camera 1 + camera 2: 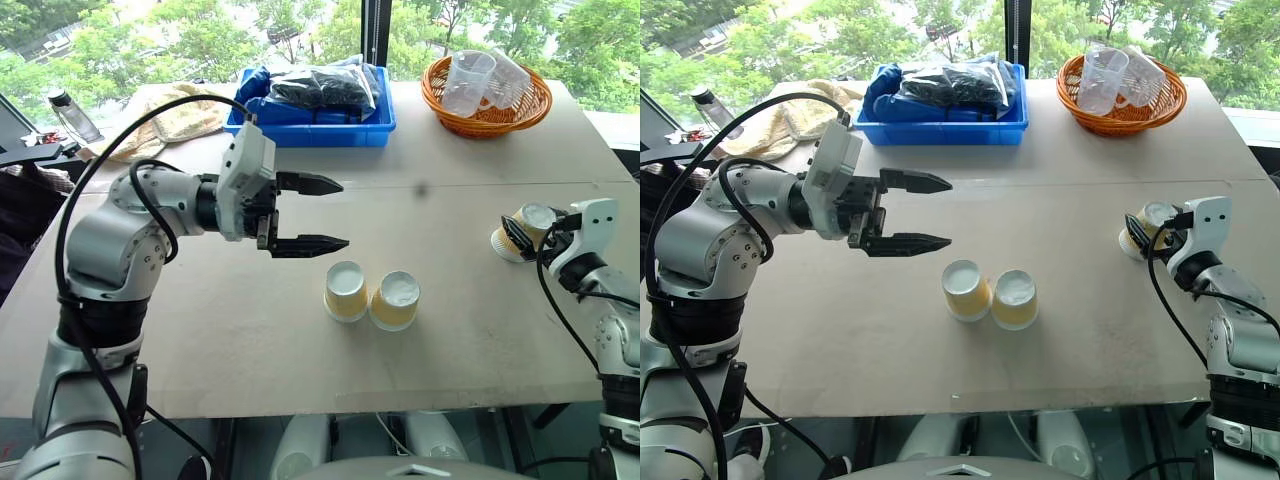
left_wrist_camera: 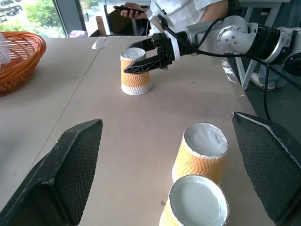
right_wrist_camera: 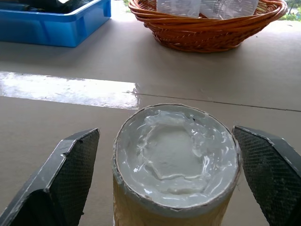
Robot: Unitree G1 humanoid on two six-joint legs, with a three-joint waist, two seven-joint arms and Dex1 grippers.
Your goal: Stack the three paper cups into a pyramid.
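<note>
Two paper cups (image 1: pixel 370 296) sit upside down and touching side by side near the front edge of the counter (image 1: pixel 200 330), so the base row of the pyramid looks basically sorted already. Third cup (image 2: pixel 135 71) is also upside down, standing well off to the robot's right near that edge of the counter, and that's the one left to deal with. Right gripper (image 2: pixel 146 55) is right up on it, fingers spread wide with the cup's white bottom sitting between them, level with the upper part of the cup. From the right wrist view the cup is nicely centred in the gap and I don't see either finger touching it, so I'd call it lined up but not grabbed yet. Left gripper (image 1: pixel 308 214) hangs above the counter to the left of the pair, pointing sideways toward them, fingers apart, nothing in it. So my read is roughly two thirds done: bottom two placed, top one not yet picked up. Left to do is close on that third cup, carry it over, and set it down straddling the two white bottoms without knocking them apart. Blue bin (image 1: pixel 312 128) and wicker basket (image 1: pixel 488 118) at the back aren't involved.
</note>
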